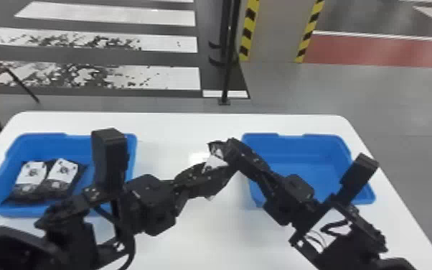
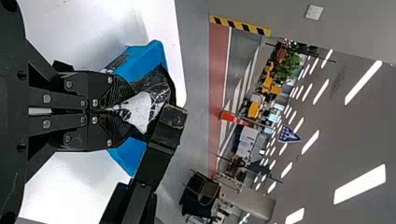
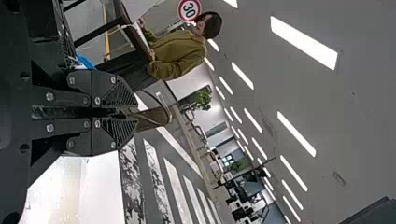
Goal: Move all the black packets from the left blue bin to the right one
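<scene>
Packet [image 1: 214,162] in black film sits mid-frame in the head view, left gripper [image 2: 113,110] and right gripper [image 3: 135,113] both clamped on it. Probably light, limp and slippery, it wants a deep pinch at each end.

We seem to be in a large indoor workshop or test hall: white painted crossing stripes [image 1: 175,77] mark the dark grey floor [image 1: 168,58], with yellow-and-black striped tape [image 1: 249,21], an orange traffic cone [image 2: 227,116] and long white strip lights [image 3: 304,43] across the grey ceiling [image 3: 341,102].
</scene>
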Motion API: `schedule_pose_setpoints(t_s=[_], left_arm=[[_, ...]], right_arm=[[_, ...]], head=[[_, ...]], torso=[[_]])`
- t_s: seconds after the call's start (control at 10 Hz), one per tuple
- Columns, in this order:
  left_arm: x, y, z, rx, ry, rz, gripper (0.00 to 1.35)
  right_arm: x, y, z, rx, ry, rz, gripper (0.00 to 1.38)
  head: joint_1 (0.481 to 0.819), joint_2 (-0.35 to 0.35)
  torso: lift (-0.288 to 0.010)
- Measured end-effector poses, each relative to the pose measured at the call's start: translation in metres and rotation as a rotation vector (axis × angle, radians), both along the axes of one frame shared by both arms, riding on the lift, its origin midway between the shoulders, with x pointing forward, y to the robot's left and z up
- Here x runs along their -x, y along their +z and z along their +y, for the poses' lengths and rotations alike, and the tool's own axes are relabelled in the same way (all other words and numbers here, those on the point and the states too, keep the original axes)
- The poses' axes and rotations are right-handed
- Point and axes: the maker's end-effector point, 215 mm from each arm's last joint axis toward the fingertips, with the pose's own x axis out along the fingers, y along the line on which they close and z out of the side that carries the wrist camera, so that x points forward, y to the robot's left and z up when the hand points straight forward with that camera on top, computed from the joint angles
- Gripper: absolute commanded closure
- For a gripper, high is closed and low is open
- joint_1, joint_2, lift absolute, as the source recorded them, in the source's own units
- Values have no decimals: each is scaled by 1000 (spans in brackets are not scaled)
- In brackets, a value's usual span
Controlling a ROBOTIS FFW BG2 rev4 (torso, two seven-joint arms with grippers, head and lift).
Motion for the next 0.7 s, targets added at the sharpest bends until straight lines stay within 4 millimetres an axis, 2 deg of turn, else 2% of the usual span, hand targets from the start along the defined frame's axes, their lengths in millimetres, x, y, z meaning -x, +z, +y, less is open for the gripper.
schedule_pose_setpoints(t_s=[0.2,0.3,0.5,0.7], left_arm=[[-5,2,11,11,36,-8,191],[-7,-1,20,14,60,-1,87],[-11,-8,47,21,128,0,153],[-12,0,74,31,195,-38,156]], right_arm=[[0,1,-1,-1,-2,-1,1279],[-4,3,-7,5,-14,-10,1279],[-24,3,-30,34,-60,-25,1279],[-54,-18,-68,100,-123,-8,1279]], head=[[695,-95],[695,-90],[695,-83],[695,-89]], torso=[[-140],[-140],[-140],[-140]])
